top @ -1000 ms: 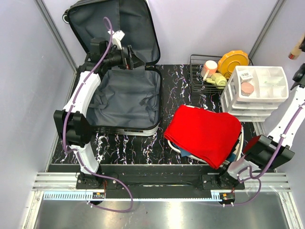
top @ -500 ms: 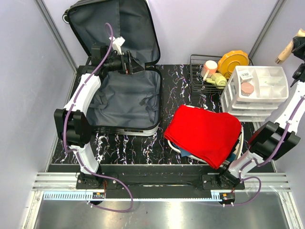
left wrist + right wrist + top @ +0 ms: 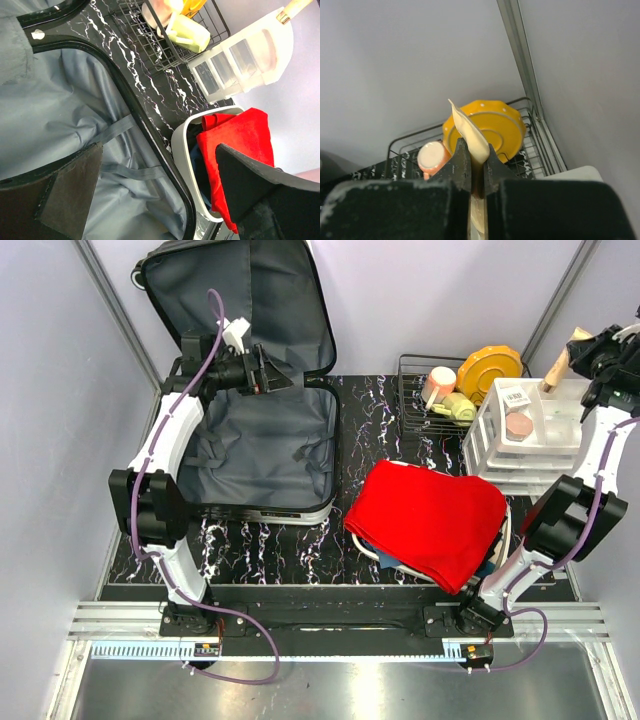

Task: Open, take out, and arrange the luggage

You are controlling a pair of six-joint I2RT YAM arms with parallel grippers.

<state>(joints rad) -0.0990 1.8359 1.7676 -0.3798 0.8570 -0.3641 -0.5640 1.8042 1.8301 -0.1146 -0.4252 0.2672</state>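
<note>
The luggage [image 3: 262, 445] lies open on the left of the table. Its grey-lined lid [image 3: 250, 300] leans on the back wall, and the grey lining [image 3: 55, 110] and black rim fill the left part of the left wrist view. My left gripper [image 3: 268, 372] hovers over the hinge side with its jaws wide open and nothing between them [image 3: 160, 172]. My right gripper [image 3: 585, 348] is raised at the far right, above the white drawer organiser [image 3: 520, 455]. It is shut on a cream tube [image 3: 470, 132] with a golden-brown cap [image 3: 556, 365].
A white basin [image 3: 182, 150] covered by a red cloth [image 3: 430, 515] sits right of the luggage. A wire rack [image 3: 410, 390] at the back holds a yellow plate [image 3: 490, 368], a pink cup [image 3: 440, 380] and a pale green cup [image 3: 458, 408]. Walls close in on both sides.
My right arm has swung in from the right edge, bringing the tube over the organiser. My left gripper has shifted slightly left and down, still open.
</note>
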